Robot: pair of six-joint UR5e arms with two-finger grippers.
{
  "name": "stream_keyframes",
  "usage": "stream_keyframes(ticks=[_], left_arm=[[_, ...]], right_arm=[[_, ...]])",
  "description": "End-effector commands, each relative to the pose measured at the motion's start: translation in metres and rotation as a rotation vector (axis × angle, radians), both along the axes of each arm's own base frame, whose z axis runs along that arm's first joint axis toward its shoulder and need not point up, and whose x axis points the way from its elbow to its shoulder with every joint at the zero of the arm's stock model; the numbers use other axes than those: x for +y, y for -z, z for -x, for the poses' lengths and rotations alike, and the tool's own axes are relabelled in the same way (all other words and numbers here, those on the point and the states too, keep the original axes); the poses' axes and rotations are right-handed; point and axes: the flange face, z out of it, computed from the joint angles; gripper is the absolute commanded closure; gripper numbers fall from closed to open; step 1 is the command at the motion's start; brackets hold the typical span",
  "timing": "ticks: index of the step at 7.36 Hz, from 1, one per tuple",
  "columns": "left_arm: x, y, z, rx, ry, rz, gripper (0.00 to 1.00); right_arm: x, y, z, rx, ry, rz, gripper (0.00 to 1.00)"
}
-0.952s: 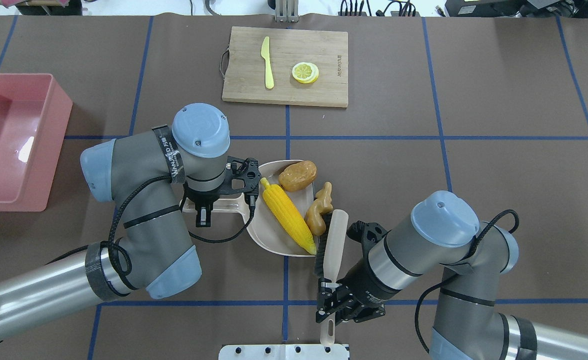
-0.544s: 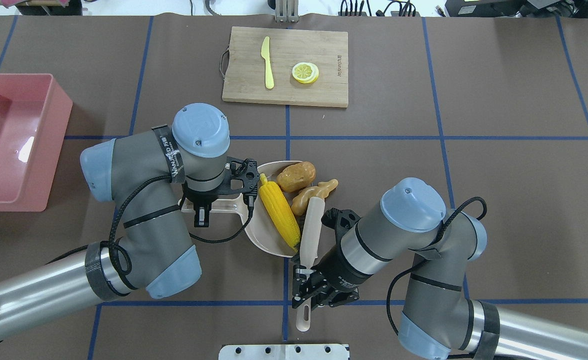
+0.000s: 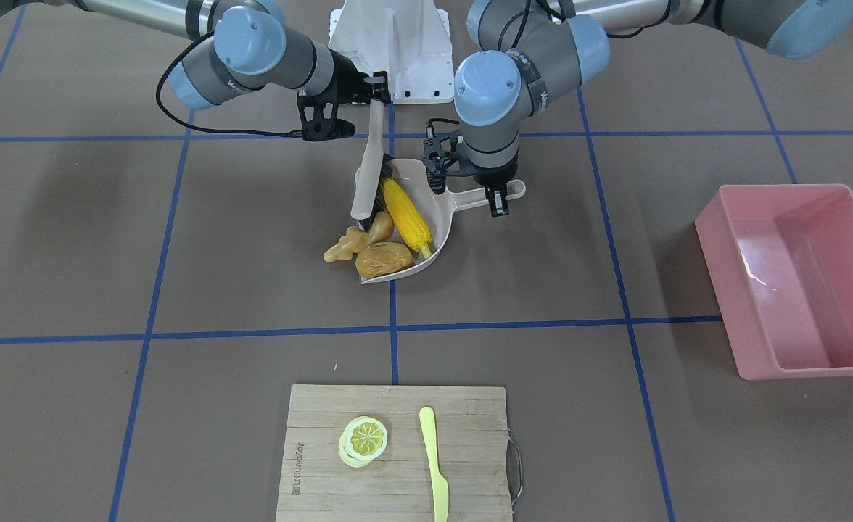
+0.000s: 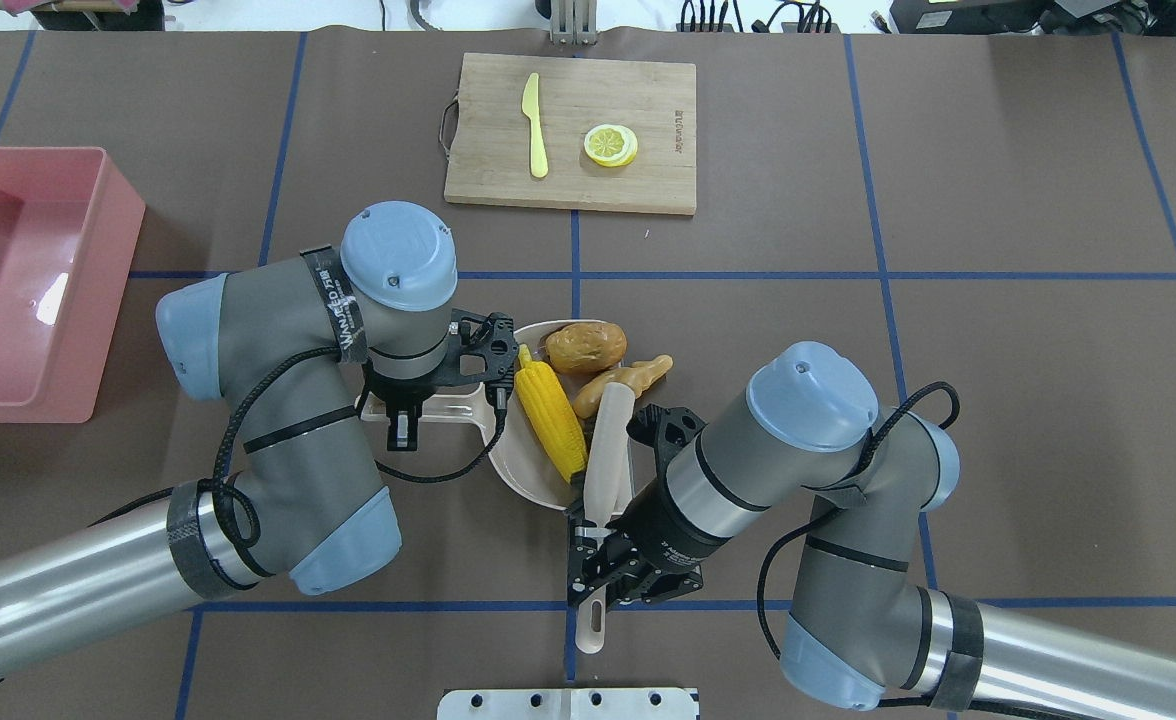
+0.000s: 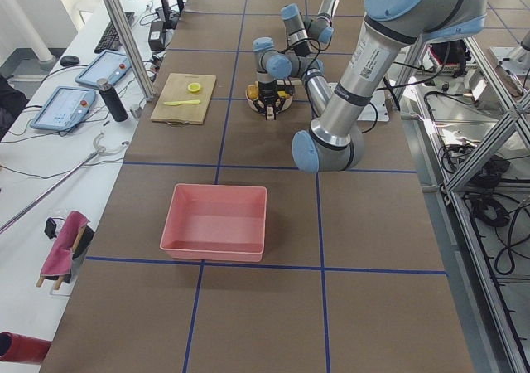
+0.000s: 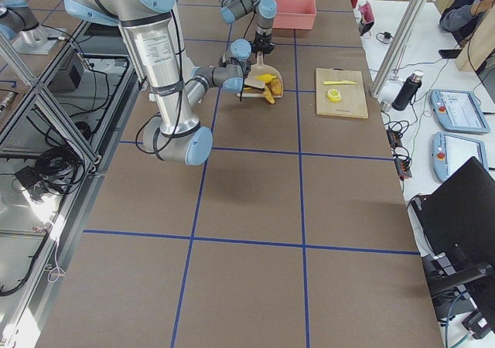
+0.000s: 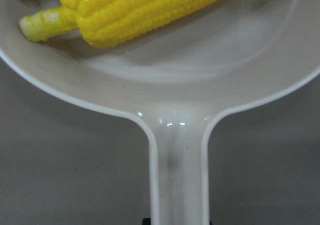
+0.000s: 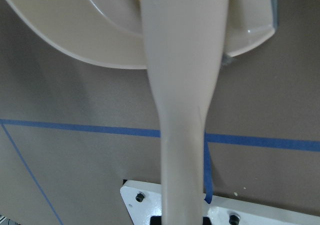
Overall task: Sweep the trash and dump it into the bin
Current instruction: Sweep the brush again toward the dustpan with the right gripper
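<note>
Left wrist-mounted: bumpy corn cob (image 7: 150, 10) in glossy dustpan (image 7: 180, 155).

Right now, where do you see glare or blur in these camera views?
Overhead exterior: a white glare patch on the pink bin, on its glossy floor. Exterior front-facing: a similar bright streak inside it. Left wrist: small highlights where the dustpan narrows to its handle. Right wrist: the brush sits so close that it looks soft.

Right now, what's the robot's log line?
left tool: shut on dustpan | right tool: shut on brush | corn: in dustpan | bin: empty
</note>
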Motion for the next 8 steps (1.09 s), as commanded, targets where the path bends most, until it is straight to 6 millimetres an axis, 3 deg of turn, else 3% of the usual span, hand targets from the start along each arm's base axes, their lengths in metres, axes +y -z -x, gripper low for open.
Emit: stream_keyframes(ticks=[1, 4, 8], left_arm=[[-0.001, 0.0, 0.001, 0.001, 0.003, -0.001, 1.0], [-0.002, -0.001, 0.001, -0.001, 0.003, 0.0, 1.0], [-0.002, -0.008, 0.003, -0.002, 0.004, 0.005, 1.0]], right_arm=[[-0.018, 0.0, -0.019, -0.001, 0.02, 0.03, 1.0], [-0.027, -0.001, -0.031, 0.016, 0.025, 0.086, 1.0], [-0.059, -0.021, -0.076, 0.043, 0.054, 0.172, 1.0]])
